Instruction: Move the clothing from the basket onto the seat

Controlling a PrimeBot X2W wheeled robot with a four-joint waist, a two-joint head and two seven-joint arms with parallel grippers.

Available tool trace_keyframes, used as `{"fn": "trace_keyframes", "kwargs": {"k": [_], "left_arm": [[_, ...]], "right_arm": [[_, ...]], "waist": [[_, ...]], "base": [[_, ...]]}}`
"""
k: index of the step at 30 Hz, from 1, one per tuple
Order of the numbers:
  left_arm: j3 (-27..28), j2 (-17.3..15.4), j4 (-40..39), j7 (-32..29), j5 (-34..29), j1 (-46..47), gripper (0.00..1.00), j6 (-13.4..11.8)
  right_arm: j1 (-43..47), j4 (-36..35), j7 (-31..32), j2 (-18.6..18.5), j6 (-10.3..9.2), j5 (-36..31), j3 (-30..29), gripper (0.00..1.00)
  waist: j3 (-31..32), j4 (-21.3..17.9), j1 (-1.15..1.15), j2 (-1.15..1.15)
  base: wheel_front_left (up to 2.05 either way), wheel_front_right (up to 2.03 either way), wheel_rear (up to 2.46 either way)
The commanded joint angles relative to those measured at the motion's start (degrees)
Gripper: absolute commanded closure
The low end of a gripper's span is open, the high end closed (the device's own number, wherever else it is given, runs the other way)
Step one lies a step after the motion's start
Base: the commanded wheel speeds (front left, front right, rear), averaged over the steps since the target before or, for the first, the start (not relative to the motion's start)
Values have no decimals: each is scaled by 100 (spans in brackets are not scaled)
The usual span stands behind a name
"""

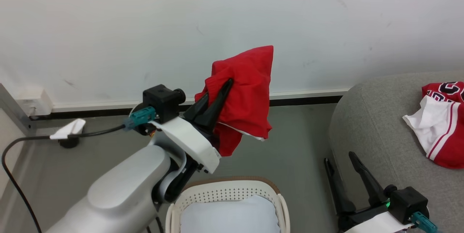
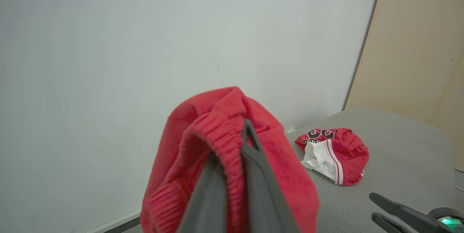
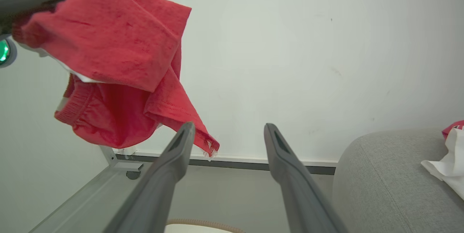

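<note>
My left gripper (image 1: 229, 82) is shut on a red piece of clothing (image 1: 246, 95), holding it high in the air above the basket (image 1: 232, 194). The same garment (image 2: 224, 160) drapes over the gripper's fingers (image 2: 253, 175) in the left wrist view and hangs at the upper left as the red clothing (image 3: 116, 62) in the right wrist view. A second red-and-white piece (image 1: 440, 124) lies on the grey seat (image 1: 369, 124) at the right, also seen as the crumpled piece (image 2: 333, 153) on the seat (image 2: 398, 160). My right gripper (image 1: 340, 157) stands open beside the seat's left edge, fingers (image 3: 170, 175) spread, nothing between them.
A pale blue-white cushion (image 1: 230, 215) lies inside the basket. A white wall (image 1: 232, 15) with a dark baseboard runs behind. A black cable (image 1: 21, 146) and a wall socket (image 1: 32, 104) are at the left. Grey floor (image 1: 297, 153) lies between basket and seat.
</note>
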State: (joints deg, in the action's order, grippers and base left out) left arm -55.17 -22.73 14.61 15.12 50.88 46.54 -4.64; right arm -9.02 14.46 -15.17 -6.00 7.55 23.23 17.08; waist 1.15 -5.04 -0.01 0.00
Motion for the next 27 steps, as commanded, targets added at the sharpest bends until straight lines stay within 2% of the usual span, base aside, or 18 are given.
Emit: {"fn": "trace_keyframes", "kwargs": {"k": [1,6,14,22,27], "left_arm": [[28,-39,-44,3,-67,-77,100,-26],[76,-14,-175,4,-102,-167,100,-107],[152,102,-338,4,-237,-268,100,-158],[-29,342,-449,-1,-241,-367,100,-102],[-235,511,-535,-63,-255,-458,100,-43]], "right_arm": [[-36,14,5,-58,-13,32,43,0],[-130,39,5,-132,-13,17,348,0],[-502,299,5,-234,-12,85,1271,0],[-1098,855,5,-67,-13,299,2271,0],[-1310,1101,5,60,-13,403,2433,0]], "waist": [[-1,27,1,0],[-29,93,1,0],[-87,182,1,0],[-68,401,1,0],[-21,599,1,0]], "base": [[0,0,0],[0,0,0],[0,0,0],[0,0,0],[0,0,0]]}}
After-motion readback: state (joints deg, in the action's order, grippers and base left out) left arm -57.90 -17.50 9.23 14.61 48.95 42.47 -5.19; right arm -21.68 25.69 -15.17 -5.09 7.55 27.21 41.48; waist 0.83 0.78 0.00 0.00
